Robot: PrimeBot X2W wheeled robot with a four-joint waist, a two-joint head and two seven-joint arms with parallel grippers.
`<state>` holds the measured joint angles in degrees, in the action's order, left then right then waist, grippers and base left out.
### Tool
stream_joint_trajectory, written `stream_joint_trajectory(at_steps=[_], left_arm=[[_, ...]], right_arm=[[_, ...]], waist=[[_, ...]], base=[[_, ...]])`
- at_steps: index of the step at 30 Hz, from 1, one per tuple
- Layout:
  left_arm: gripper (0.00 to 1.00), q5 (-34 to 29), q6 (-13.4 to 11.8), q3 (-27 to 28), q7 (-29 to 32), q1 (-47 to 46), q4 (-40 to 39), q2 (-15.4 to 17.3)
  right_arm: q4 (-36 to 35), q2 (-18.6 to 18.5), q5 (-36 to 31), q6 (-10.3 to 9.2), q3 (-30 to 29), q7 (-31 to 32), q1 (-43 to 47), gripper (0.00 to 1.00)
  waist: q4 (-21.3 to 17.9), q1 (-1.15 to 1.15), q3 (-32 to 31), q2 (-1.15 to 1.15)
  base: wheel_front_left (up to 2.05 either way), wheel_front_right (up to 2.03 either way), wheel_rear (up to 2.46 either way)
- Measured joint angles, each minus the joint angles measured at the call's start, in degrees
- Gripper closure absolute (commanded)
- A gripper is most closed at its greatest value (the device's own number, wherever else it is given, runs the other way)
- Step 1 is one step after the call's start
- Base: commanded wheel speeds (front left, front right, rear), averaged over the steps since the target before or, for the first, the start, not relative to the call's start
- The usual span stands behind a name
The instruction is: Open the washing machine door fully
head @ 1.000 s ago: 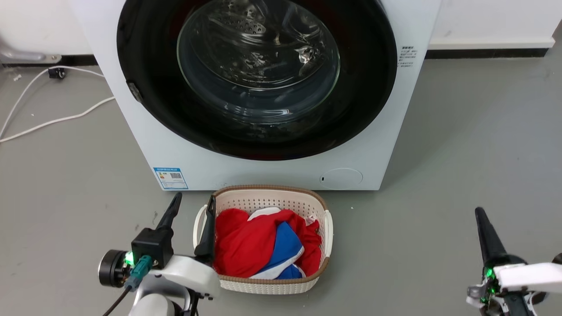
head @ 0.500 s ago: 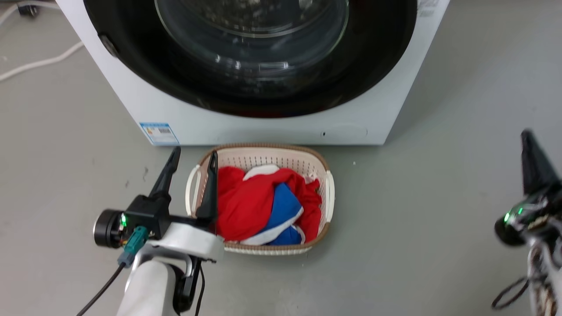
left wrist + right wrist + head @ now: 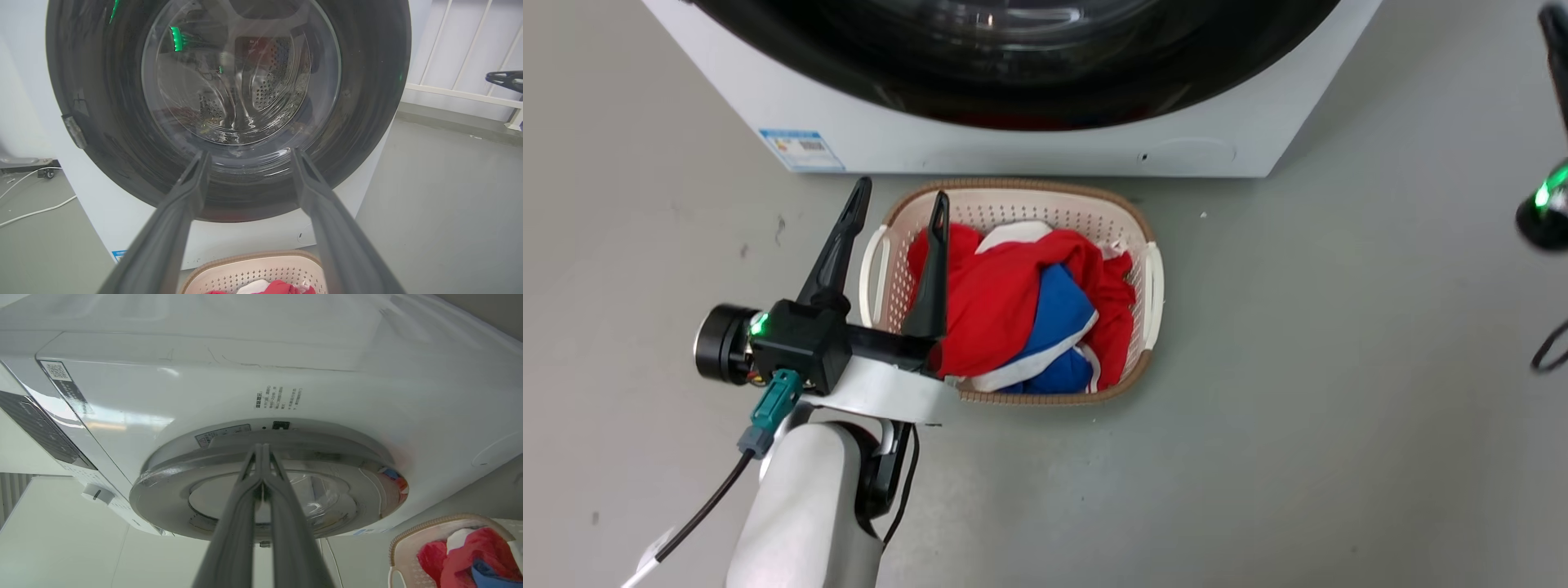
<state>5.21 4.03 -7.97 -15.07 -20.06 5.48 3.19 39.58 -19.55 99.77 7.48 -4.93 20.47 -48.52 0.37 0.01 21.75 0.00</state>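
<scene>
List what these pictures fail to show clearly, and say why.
Door: the head view's top edge cuts off all but its lower arc.
Right gripper: the right wrist view cannot show whether its tips touch the door.
Machine label: print too small in the right wrist view.

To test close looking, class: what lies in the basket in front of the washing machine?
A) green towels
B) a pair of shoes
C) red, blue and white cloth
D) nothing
C: in the head view, the basket in front of the washing machine holds crumpled red, blue and white cloth.
</scene>
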Motion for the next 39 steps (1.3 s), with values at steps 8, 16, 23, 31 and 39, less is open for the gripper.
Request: stream_joint_trajectory(at_steps=[8, 16, 23, 31, 39], left_arm=[[0.00, -0.08, 0.00, -0.74, 0.00, -1.55, -2.16, -0.11], [0.00, -0.38, -0.25, -1.47, 0.00, -2.79, -3.66, -0.15], [0.00, -0.42, -0.55, -1.79, 0.00, -3.96, -4.42, -0.18], [0.00, -0.34, -0.76, -2.10, 0.00, -4.39, -4.38, -0.21], [0.00, -0.33, -1.00, -2.16, 0.00, -4.38, -3.72, -0.23]], right_arm=[[9.91, -2.19, -2.89, 0.01, 7.69, 4.48, -15.85, 1.00], [17.26, -1.49, -5.71, 0.01, 12.15, 6.02, -28.22, 1.00], [20.79, -0.54, -7.71, 0.01, 14.78, 7.53, -34.35, 1.00], [21.78, -0.25, -8.71, 0.00, 16.23, 10.10, -36.01, 1.00], [20.17, -0.85, -8.83, -0.08, 17.26, 14.83, -33.54, 1.00]], waist=[[1.61, 0.00, 4.38, 0.00], [3.01, 0.00, 7.95, 0.00], [3.58, 0.00, 10.55, 0.00], [3.57, 0.00, 11.14, 0.00], [3.16, 0.00, 9.73, 0.00]], base=[[0.00, 0.00, 0.00], [0.00, 0.00, 0.00], [0.00, 0.00, 0.00], [0.00, 0.00, 0.00], [0.00, 0.00, 0.00]])
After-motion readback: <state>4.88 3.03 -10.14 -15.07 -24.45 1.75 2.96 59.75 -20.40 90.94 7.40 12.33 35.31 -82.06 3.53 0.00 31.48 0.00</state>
